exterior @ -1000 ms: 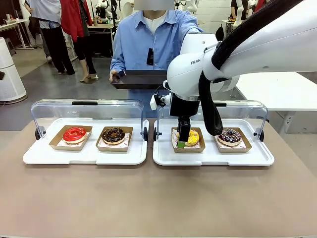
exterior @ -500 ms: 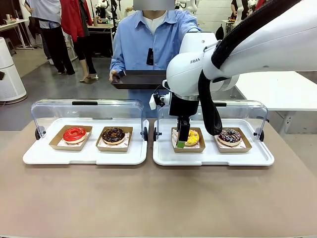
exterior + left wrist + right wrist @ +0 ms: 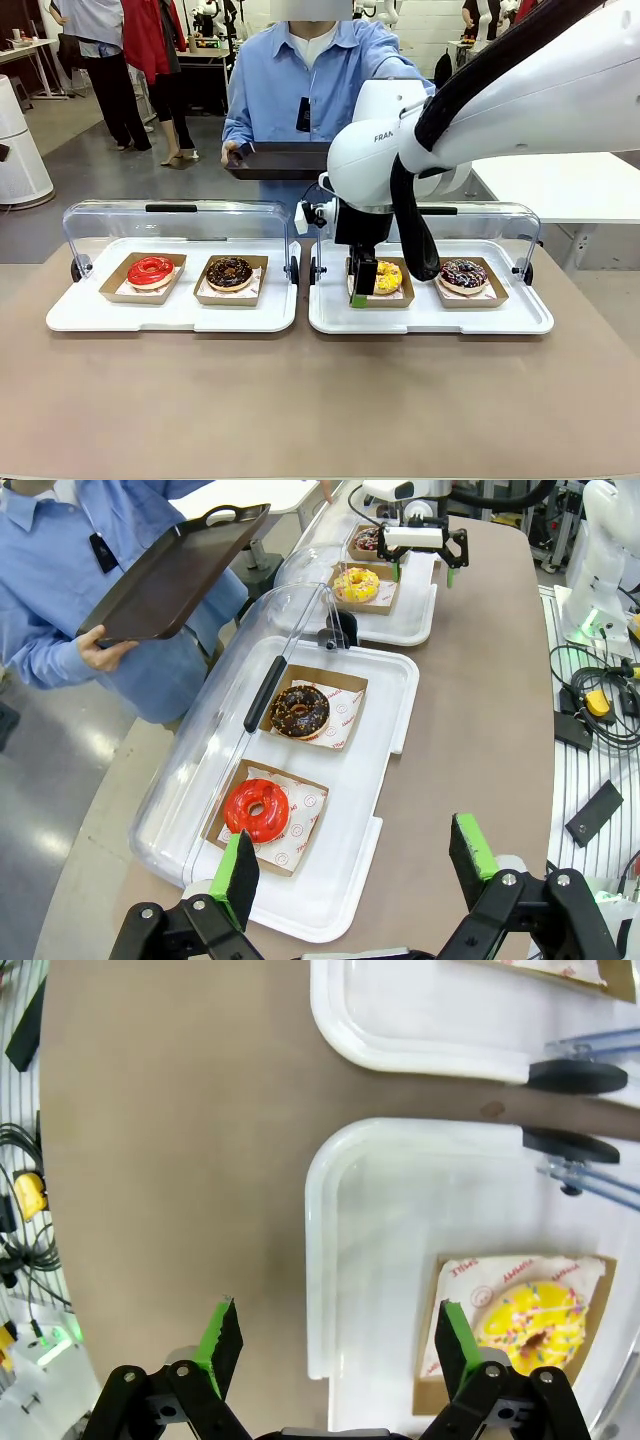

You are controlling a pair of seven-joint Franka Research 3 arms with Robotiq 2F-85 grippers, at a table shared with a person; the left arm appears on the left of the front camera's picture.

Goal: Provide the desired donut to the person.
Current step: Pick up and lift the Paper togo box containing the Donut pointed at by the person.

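Four donuts lie in cardboard trays: a red one [image 3: 150,270] and a chocolate one [image 3: 230,272] on the left white tray, a yellow sprinkled one [image 3: 386,277] and a dark sprinkled one [image 3: 464,274] on the right tray. Nothing marks which is the desired donut. My right gripper [image 3: 362,285] hangs open, pointing down at the left edge of the yellow donut [image 3: 530,1322], with nothing between its fingers [image 3: 220,1345]. My left gripper [image 3: 353,865] is open above the table's near edge, short of the red donut [image 3: 256,810]. The person [image 3: 300,80] stands at the far side holding a dark tray [image 3: 280,160].
Both white trays [image 3: 170,315] [image 3: 430,320] have clear lids hinged open toward the person. Bare brown table lies in front of them. Cables and small devices [image 3: 595,710] lie beside the table. Other people stand in the background at the left.
My right arm has shifted a little to the left, carrying its open gripper from over the yellow donut toward that donut's left edge. Donuts and person are unchanged.
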